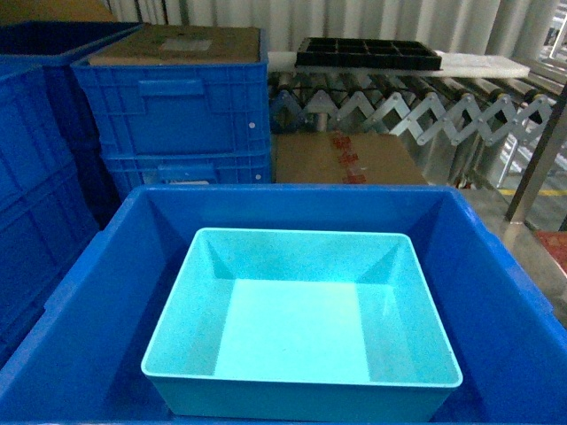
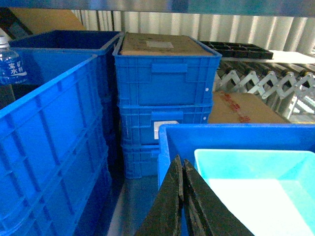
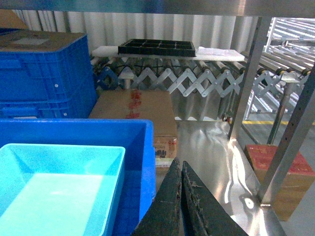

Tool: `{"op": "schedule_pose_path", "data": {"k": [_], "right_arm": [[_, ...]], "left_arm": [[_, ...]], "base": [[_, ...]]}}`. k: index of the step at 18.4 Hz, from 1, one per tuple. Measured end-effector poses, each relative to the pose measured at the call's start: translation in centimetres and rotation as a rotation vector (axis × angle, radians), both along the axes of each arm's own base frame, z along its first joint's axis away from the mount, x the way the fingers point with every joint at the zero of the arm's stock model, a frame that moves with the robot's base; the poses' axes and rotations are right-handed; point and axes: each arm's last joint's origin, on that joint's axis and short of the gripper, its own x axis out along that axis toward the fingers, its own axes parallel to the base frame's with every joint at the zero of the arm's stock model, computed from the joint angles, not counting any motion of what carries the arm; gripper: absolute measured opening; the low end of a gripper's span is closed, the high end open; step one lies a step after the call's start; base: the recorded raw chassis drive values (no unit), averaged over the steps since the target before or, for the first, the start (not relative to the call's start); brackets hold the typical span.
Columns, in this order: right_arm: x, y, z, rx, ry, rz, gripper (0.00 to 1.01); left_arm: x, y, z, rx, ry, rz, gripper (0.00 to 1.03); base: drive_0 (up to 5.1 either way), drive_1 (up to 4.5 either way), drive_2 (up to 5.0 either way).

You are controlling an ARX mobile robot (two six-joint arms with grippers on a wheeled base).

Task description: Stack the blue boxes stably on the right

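Both jaws shut and empty, one tub waiting in the crate.

The left gripper (image 2: 182, 169) has its jaws pressed together on nothing, just left of the big blue crate (image 1: 496, 292); the right gripper (image 3: 180, 172) is likewise closed and bare, off the crate's right wall. Inside sits a single turquoise blue box (image 1: 306, 328), open side up. No second box shows, so I'd judge the stacking hardly begun.

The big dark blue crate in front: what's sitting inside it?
Inside the dark blue crate sits one light turquoise tub, open side up and empty. The crate's floor beneath the tub is covered, so anything under it cannot be seen.
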Motion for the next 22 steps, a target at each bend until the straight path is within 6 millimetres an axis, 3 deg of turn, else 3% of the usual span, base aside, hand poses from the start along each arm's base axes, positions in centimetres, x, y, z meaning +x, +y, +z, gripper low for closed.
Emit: {"op": "schedule_pose_path", "data": {"k": [10,11,18,19,22], "right_arm": [[-1.7,0.0,-0.3,0.000,0.004,0.000,0.02],[-1.7,0.0,-0.4,0.000,0.009,0.000,0.10],[-1.7,0.0,-0.4,0.000,0.008,0.000,1.00],[-1.7,0.0,-0.4,0.000,0.008,0.000,0.97],[-1.7,0.0,-0.4,0.000,0.008,0.000,0.98]], "left_arm": [[-1.6,0.0,-0.4,0.002,0.012,0.000,0.02],[-1.6,0.0,-0.4,0.001,0.013,0.000,0.02],[-1.6,0.0,-0.4,0.002,0.013,0.000,0.92],[-1.6,0.0,-0.4,0.003,0.013,0.000,1.00],[-1.6,0.0,-0.4,0.003,0.013,0.000,0.98]], "base": [[0.0,0.00,0.0],[0.0,0.00,0.0],[0.0,0.00,0.0],[0.0,0.00,0.0],[0.0,0.00,0.0]]}}
